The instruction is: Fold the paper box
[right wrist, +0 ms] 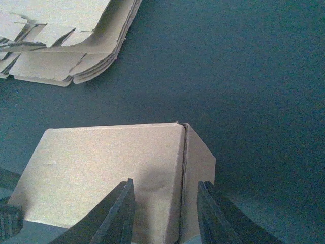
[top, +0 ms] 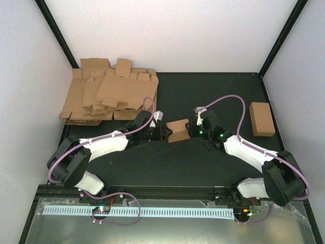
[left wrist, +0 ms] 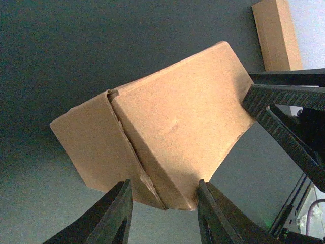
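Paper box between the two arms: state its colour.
The paper box is plain brown, unprinted; the left wrist view shows it best.

Overhead looks down; both wrist cameras closely share the paper box [top: 177, 130]

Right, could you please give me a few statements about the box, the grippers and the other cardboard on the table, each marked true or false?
1. The paper box is between the left gripper and the right gripper, one at each end. True.
2. The pile of flat cardboard lies in the far right corner of the table. False: it lies in the far left corner.
3. A second, closed box lies on the right of the table, apart from both arms. True.
4. The left gripper hangs empty over the pile. False: its fingers straddle one end of the paper box.
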`<state>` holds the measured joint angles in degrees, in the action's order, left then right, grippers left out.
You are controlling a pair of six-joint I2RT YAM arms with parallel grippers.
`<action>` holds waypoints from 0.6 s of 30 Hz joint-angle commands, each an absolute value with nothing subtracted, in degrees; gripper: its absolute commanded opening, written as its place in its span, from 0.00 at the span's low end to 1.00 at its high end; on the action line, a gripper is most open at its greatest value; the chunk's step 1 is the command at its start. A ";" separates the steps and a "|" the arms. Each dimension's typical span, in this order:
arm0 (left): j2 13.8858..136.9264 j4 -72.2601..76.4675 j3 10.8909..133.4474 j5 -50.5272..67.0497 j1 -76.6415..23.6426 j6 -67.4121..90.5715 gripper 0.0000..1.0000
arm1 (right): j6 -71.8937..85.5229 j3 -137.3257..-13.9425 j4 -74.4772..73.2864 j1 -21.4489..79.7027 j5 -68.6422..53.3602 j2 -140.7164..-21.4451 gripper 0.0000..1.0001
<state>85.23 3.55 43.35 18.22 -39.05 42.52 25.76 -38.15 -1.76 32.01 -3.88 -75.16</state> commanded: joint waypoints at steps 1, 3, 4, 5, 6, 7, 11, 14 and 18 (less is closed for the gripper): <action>86.97 0.62 41.90 16.07 -39.15 42.86 0.37 | 25.59 -36.58 -4.21 31.73 -3.17 -76.79 0.37; 86.57 0.02 42.33 15.64 -39.17 42.51 0.38 | 25.37 -37.24 -4.71 31.73 -3.02 -76.38 0.37; 86.23 -0.65 42.80 15.18 -39.16 42.24 0.38 | 25.18 -37.71 -5.07 31.73 -2.87 -75.96 0.37; 85.84 -1.54 43.33 14.75 -39.16 41.84 0.39 | 25.01 -38.27 -5.54 31.73 -2.68 -75.51 0.37; 85.34 -2.63 44.07 14.09 -39.12 41.31 0.42 | 24.85 -38.76 -6.17 31.74 -2.31 -75.04 0.37; 84.88 -3.75 44.87 13.36 -39.18 40.78 0.46 | 24.51 -39.35 -6.79 31.73 -1.94 -74.53 0.38; 82.92 -8.77 48.55 10.20 -39.06 38.40 0.59 | 23.46 -41.95 -8.98 31.65 -0.89 -73.03 0.48; 81.90 -10.65 50.54 9.42 -38.83 37.31 0.62 | 22.88 -43.34 -10.23 31.56 -0.79 -72.48 0.53; 81.65 -11.44 51.80 10.01 -38.25 36.85 0.64 | 22.72 -43.94 -10.67 30.97 -1.27 -71.96 0.53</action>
<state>83.24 -7.94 48.77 11.49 -38.98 38.72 23.81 -42.35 -8.95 31.66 -2.04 -73.69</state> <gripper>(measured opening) 0.633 0.530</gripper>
